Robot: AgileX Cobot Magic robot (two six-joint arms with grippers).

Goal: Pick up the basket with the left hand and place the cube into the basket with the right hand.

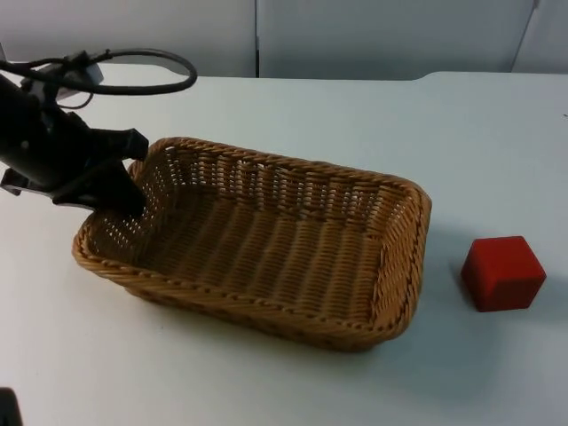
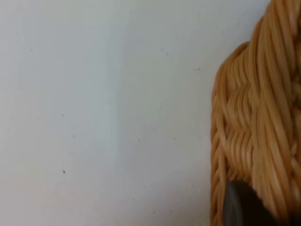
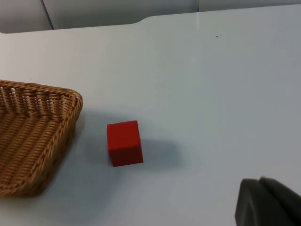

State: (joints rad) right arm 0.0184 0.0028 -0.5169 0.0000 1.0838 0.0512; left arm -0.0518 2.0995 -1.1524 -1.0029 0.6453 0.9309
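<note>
Gripping the wicker basket (image 1: 266, 240) at its end rim, the left hand (image 1: 124, 182) looks clamped there — lift it level. The red cube (image 1: 502, 272) sits on the tabletop (image 1: 461, 133) just beside the basket; the right hand is shut and empty.

White table top (image 1: 293, 115) w/ rounded far edge, grey partition wall (image 1: 373, 35) behind, even light

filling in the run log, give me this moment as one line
left gripper at basket rim, near end | right gripper apart from cube | cube on table beside basket | basket empty
</note>
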